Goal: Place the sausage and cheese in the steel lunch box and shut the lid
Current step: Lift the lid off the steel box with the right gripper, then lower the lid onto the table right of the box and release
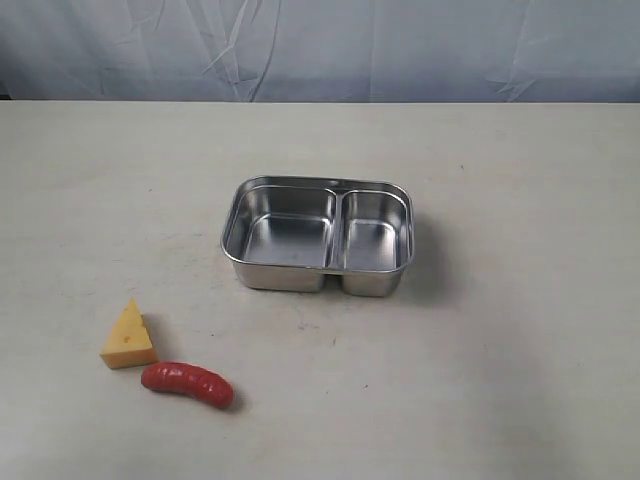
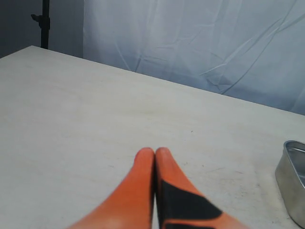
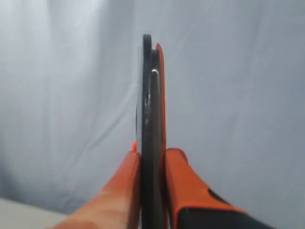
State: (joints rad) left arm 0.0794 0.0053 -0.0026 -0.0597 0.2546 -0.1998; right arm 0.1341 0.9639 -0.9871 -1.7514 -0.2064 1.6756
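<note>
Off-white tabletop is occupied at its middle by a shiny rectangular stainless-steel lunch box divided into two compartments. A flat dark lid with an orange rim is gripped edge-on by the right gripper, while the left gripper is closed on nothing. At eight o'clock from the box, well apart, a glossy red curved sausage is laid just beside a yellow wedge of cheese, at its five o'clock.

Item, my left gripper: two smooth orange fingers, each tapered to a rounded tip; one bore an angular black patch toward its base.
Item, my right gripper: matching orange fingers, rounded at the ends; one carried a black section lower down.
</note>
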